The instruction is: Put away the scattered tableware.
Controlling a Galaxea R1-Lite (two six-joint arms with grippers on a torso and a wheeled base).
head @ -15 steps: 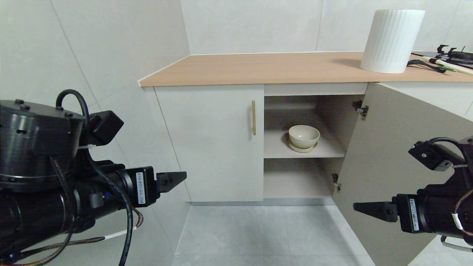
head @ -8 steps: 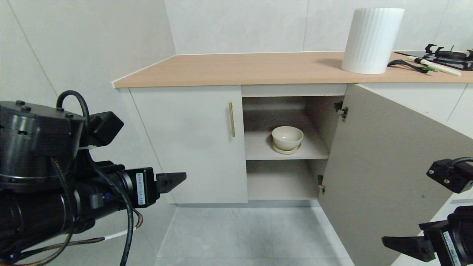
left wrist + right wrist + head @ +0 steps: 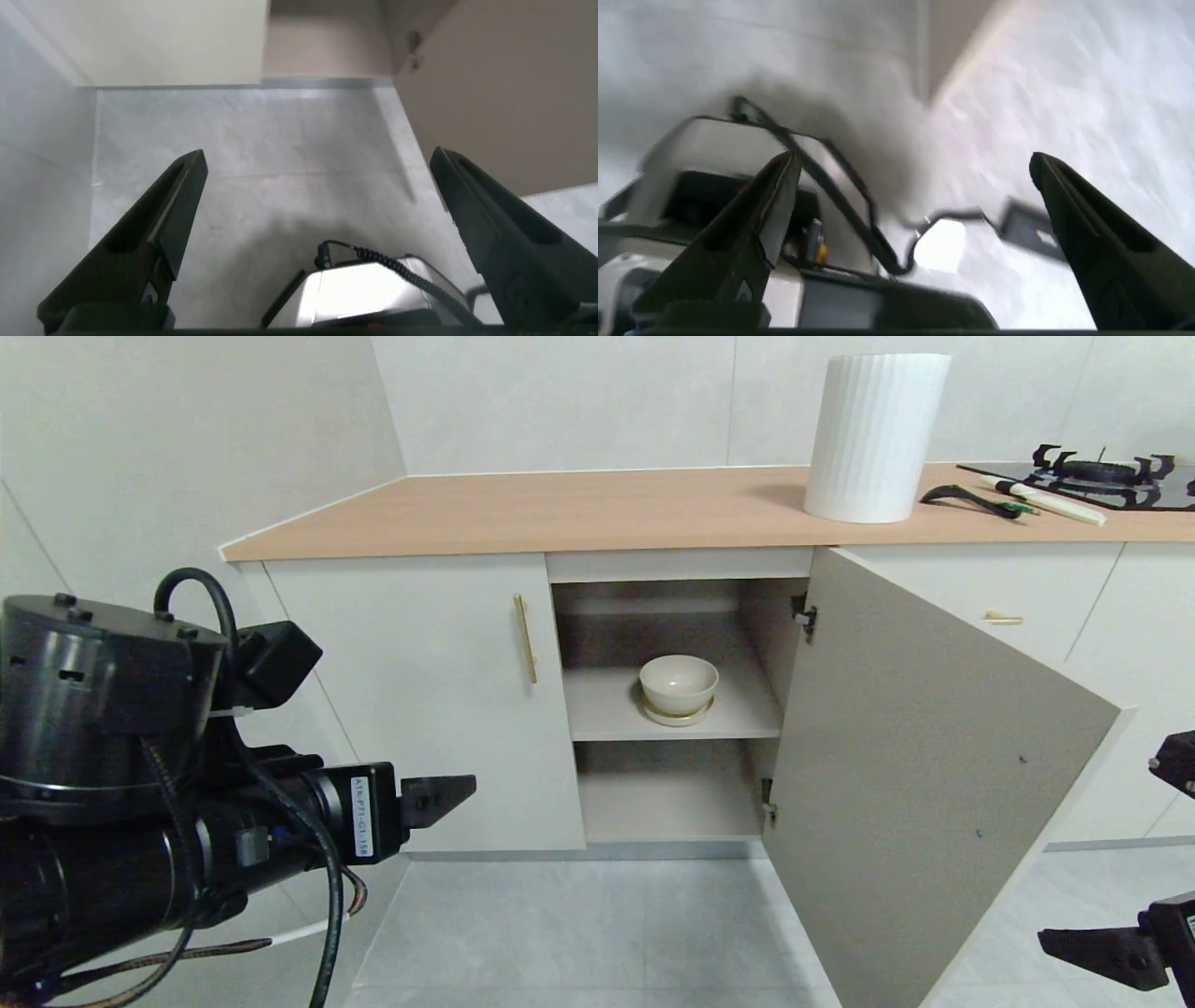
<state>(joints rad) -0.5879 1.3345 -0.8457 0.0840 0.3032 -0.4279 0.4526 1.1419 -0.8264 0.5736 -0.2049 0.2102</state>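
While wide open, cupboard (image 3: 411, 700) with bowl (image 3: 679, 679) atop saucer (image 3: 677, 719) on upper shelf (image 3: 607, 709)

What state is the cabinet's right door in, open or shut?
Open. The right door stands swung out on its hinges, exposing the shelf where a bowl sits upright on a small plate.

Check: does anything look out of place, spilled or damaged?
Nothing spilled or damaged. The grey cabinet door stands wide open; the cream bowl sits upright on a small plate on the upper shelf.
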